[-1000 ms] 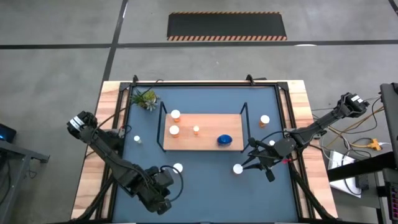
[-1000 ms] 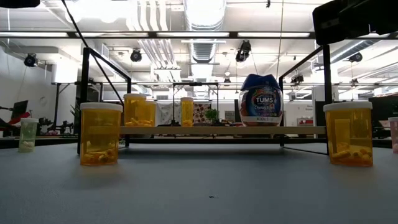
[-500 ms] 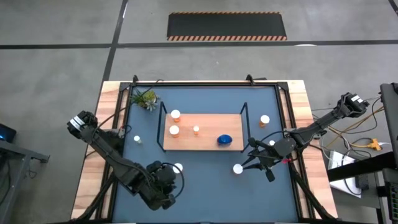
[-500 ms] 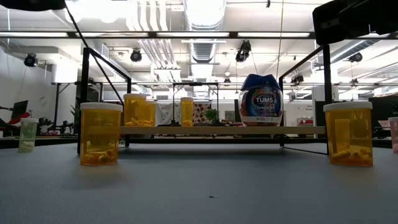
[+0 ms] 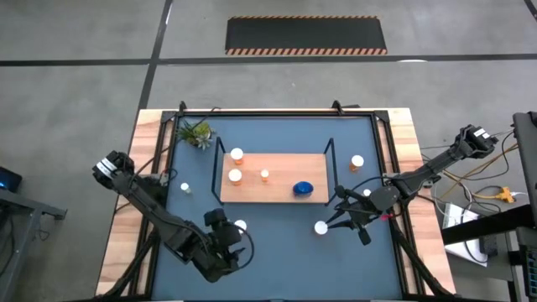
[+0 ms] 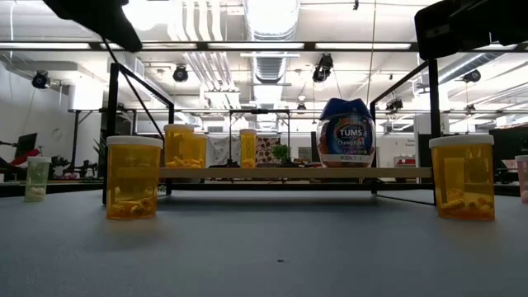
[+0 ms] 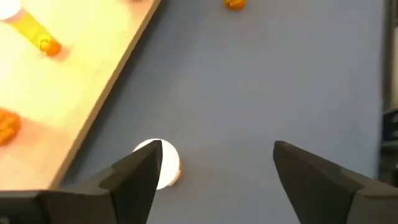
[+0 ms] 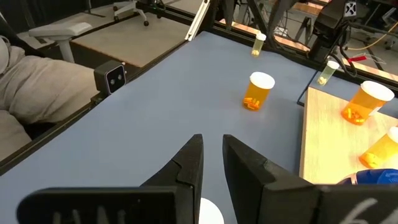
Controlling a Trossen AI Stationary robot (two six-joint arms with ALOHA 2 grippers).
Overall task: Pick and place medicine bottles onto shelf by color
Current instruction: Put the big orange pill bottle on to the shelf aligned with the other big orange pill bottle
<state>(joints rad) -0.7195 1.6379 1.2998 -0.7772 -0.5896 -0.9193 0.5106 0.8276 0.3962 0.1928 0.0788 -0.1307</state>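
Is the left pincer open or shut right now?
Open. In its wrist view the left pincer shows both fingers spread wide, with bare blue mat between them and an orange bottle by one tip, not gripped.

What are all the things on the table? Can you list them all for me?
shelf: one, light wood with black wire ends, middle of the mat
orange bottles on the shelf: three, white caps, on its left half
blue bottle: one, on the shelf's right end
orange bottles on the mat: three, white caps; one right of the shelf, two in front of it
small pale bottles: three, two left of the shelf and one right of it
plant: one, green, far left corner
mat: one, dark blue, covers the table
left gripper: open, beside a front orange bottle
right gripper: by the other front bottle
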